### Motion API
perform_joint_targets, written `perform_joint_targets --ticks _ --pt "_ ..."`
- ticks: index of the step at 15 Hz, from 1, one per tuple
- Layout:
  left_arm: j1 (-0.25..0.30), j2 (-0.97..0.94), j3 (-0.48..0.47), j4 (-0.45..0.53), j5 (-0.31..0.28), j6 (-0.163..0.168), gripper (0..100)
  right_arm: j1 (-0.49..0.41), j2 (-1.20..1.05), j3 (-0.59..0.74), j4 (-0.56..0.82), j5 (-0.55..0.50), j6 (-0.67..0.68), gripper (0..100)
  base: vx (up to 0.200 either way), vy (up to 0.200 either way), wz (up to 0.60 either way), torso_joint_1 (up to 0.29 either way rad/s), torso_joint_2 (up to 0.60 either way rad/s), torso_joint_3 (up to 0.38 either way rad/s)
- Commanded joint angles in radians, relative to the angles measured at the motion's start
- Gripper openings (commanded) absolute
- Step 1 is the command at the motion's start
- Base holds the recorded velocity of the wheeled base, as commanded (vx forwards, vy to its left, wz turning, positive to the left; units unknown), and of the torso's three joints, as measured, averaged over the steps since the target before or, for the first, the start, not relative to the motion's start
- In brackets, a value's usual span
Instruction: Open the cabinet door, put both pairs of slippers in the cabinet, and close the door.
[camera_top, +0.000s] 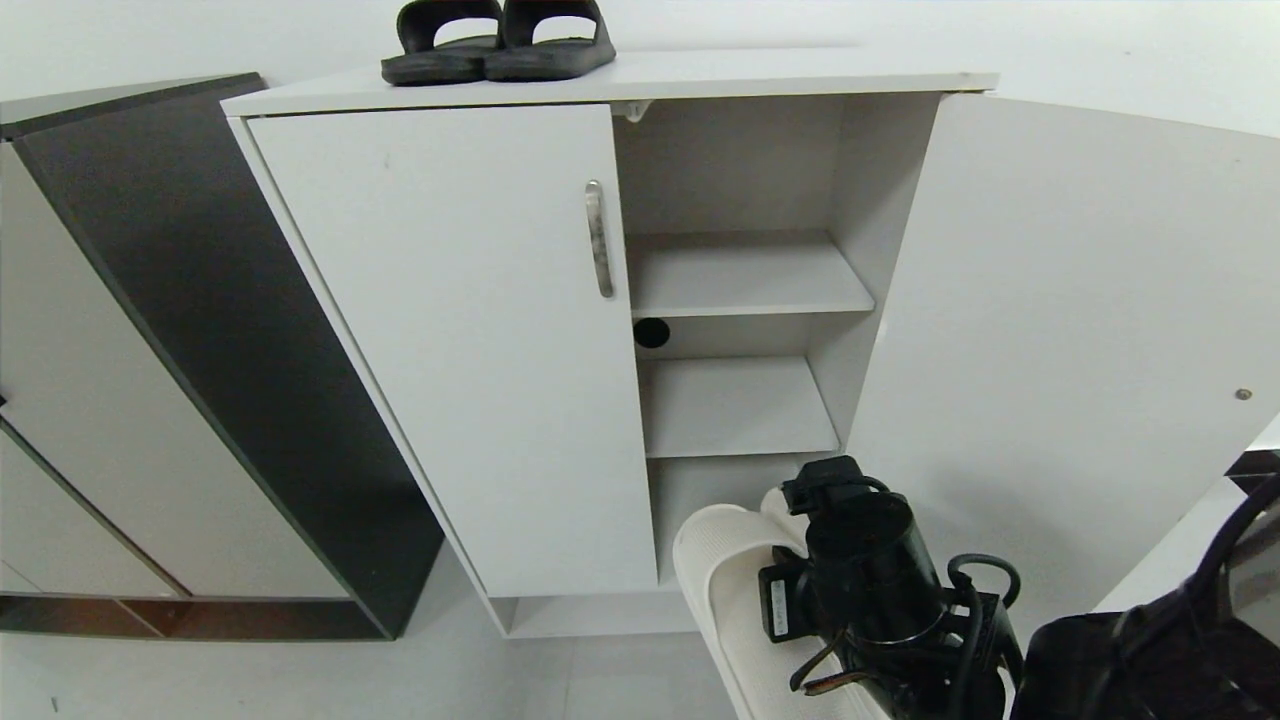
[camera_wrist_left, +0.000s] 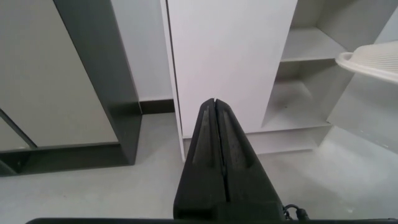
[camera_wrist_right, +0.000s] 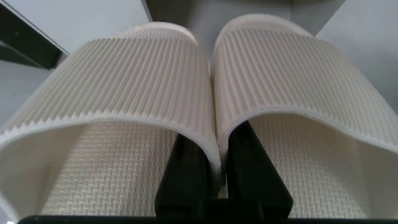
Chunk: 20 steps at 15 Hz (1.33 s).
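Two white slippers (camera_top: 720, 570) hang side by side at the lower centre of the head view. My right gripper (camera_wrist_right: 217, 180) is clamped on their touching inner walls. Their long axis runs up the frame, toes toward the cabinet's (camera_top: 620, 80) lowest bay. The right door (camera_top: 1050, 300) stands wide and the left door (camera_top: 450, 330) is closed. Black slippers (camera_top: 498, 42) lie on the cabinet top, at upper left. My left gripper (camera_wrist_left: 214, 109) has its fingers pressed together.
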Motion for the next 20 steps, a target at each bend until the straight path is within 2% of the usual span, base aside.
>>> perform_joint_targets --ticks 1,7,9,13,14,15,20 --pt "-0.002 0.003 0.0 0.0 -0.001 0.001 0 0.001 0.026 -0.031 -0.007 -0.006 0.002 0 0.0 0.0 0.0 0.007 0.0 -0.149" --pt "0.0 0.002 0.0 0.0 -0.001 0.001 0 -0.019 0.092 -0.088 -0.013 -0.015 -0.018 0 0.0 0.0 0.0 0.002 0.0 -0.19" --pt "0.0 0.002 0.0 0.0 -0.001 0.001 0 -0.022 0.113 -0.132 -0.018 -0.06 -0.032 0 0.0 0.0 0.0 0.002 0.0 -0.2" --pt "0.0 0.003 0.0 0.0 -0.001 0.001 0 -0.034 0.179 -0.162 -0.268 -0.108 -0.161 0 0.0 0.0 0.0 0.005 0.0 -0.199" --pt "0.0 0.002 0.0 0.0 -0.001 0.001 0 -0.044 0.205 -0.142 -0.429 -0.135 -0.255 0 0.0 0.0 0.0 0.007 0.01 -0.198" --pt "0.0 0.002 0.0 0.0 -0.001 0.001 0 -0.051 0.219 -0.125 -0.518 -0.137 -0.314 0 0.0 0.0 0.0 0.007 0.0 -0.193" --pt "0.0 0.002 0.0 0.0 -0.001 0.001 0 -0.077 0.267 -0.142 -0.599 -0.186 -0.337 0 0.0 0.0 0.0 0.003 0.0 -0.062"
